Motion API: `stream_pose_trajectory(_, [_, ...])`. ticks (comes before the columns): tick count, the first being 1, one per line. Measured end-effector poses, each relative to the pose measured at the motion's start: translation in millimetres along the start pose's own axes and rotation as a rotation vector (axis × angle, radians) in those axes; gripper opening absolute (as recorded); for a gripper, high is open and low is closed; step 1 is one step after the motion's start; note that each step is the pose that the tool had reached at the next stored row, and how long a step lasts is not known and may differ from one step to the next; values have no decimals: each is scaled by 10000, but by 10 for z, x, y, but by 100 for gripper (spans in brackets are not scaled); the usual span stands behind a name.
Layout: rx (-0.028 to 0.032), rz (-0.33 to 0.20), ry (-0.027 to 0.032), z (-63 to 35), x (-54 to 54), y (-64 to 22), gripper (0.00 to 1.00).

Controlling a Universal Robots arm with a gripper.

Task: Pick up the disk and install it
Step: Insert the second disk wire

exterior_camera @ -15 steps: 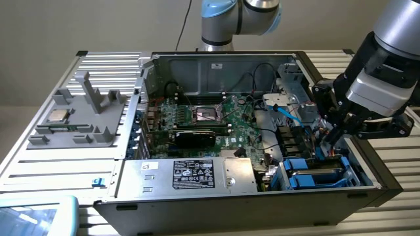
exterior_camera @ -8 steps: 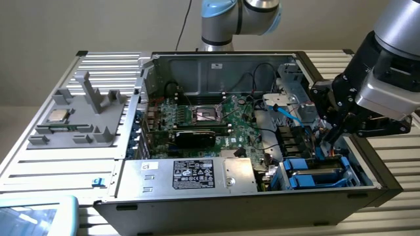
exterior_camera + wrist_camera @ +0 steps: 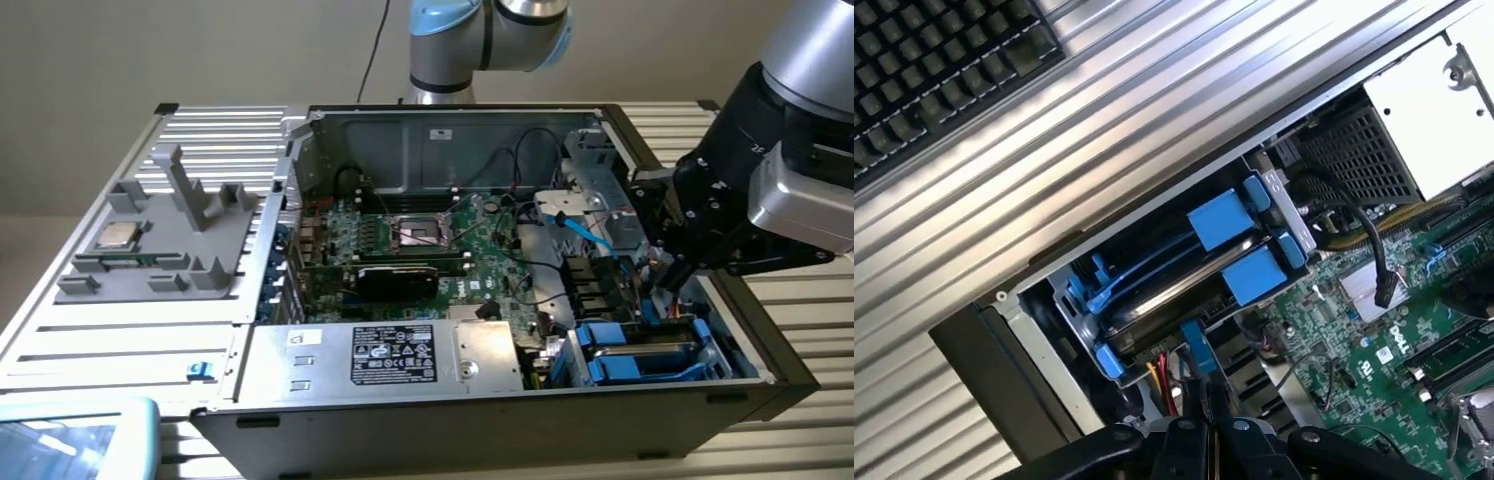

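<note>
Inside the open computer case [image 3: 747,390], the disk [image 3: 641,355] sits in its bay at the corner nearest the exterior view's right, its blue carrier tabs showing. Just above that bay hangs the end effector [image 3: 1209,400], fingers together with nothing between them. Around the disk, blue cables [image 3: 1144,262] run along the bay, and red and yellow wires [image 3: 1164,385] lie right beside the fingertips. A black cable [image 3: 1374,250] arcs over the motherboard [image 3: 427,245] next to the bay. Toward the exterior view's left of the disk sits the silver power supply [image 3: 387,355]. Beyond the case, on the worktop [image 3: 120,330], a grey fixture [image 3: 167,240] carries a CPU chip [image 3: 118,236].
</note>
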State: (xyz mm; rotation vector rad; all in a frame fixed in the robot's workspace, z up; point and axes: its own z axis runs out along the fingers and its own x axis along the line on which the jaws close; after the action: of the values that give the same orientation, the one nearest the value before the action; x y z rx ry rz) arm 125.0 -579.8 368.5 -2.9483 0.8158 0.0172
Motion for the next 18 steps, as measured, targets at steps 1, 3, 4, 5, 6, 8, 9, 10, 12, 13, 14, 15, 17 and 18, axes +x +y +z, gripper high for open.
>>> stream_pose_trajectory(1, [-4, -174, -15, 0, 0, 0, 11])
stream_pose_trajectory(3, [-12, -472, -38, 0, 0, 0, 11])
stream_pose_trajectory(4, [-16, -632, -51, 0, 0, 0, 11])
stream_pose_trajectory(5, [-16, -794, -62, 0, 0, 0, 11])
stream_pose_trajectory(6, [-12, -935, -71, 0, 0, 1, 11])
stream_pose_trajectory(8, [2, -1086, -90, 1, 3, 5, 11])
stream_pose_trajectory(9, [3, -1093, -92, 1, 3, 5, 11])
stream_pose_trajectory(10, [3, -1093, -92, 1, 3, 4, 11])
stream_pose_trajectory(12, [4, -1094, -92, 1, 2, 4, 11])
stream_pose_trajectory(13, [3, -1094, -92, 0, 2, 4, 11])
stream_pose_trajectory(14, [3, -1094, -92, 1, 2, 4, 11])
stream_pose_trajectory(15, [3, -1094, -92, 0, 2, 4, 11])
stream_pose_trajectory(17, [3, -1094, -92, 0, 2, 4, 11])
stream_pose_trajectory(18, [2, -1102, -92, 0, 2, 4, 11])
